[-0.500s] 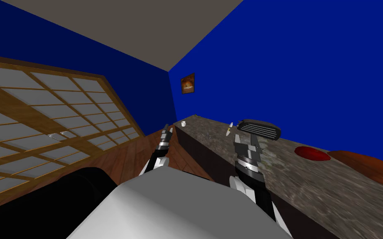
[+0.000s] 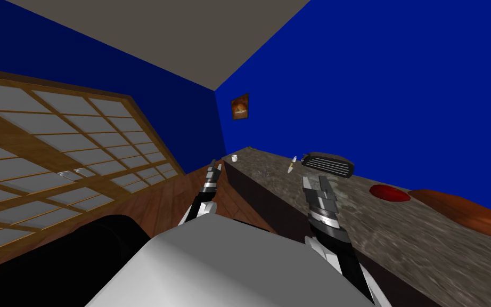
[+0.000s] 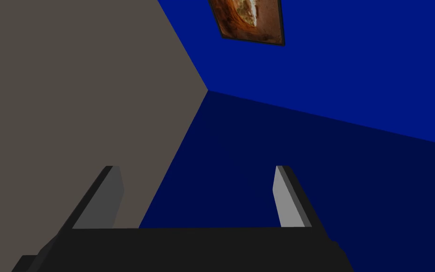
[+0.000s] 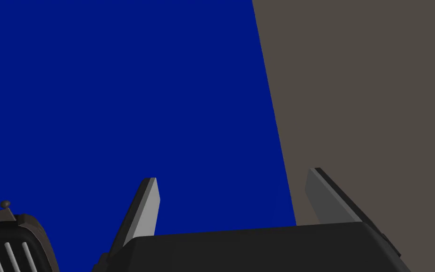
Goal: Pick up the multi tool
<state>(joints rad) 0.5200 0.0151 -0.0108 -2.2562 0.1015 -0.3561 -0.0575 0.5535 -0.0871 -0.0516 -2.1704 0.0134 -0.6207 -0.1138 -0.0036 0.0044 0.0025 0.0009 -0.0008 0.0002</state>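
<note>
1. The right gripper (image 2: 314,182) is held above the near part of a mottled grey-brown counter (image 2: 399,240), its fingers pointing up and away from the robot
2. In the right wrist view its two blades are seen standing wide apart, with nothing between them
3. The multi tool (image 2: 291,165) is seen as a small pale piece with a yellowish end, standing tilted on the counter beyond the right gripper and apart from it; finer detail cannot be made out
4. A dark slotted appliance (image 2: 328,164) is placed just beside the multi tool, on its right, and is also beyond the gripper
5. Further right along the counter a flat red thing (image 2: 390,193) is laid, and beyond it a rounded orange-brown thing (image 2: 468,213)
6. A small white cup (image 2: 234,158) is set at the counter's far left corner
7. The left gripper (image 2: 215,166) is held off the counter's left edge, over the wooden floor (image 2: 159,205), with its fingers spread wide and nothing gripped
</note>
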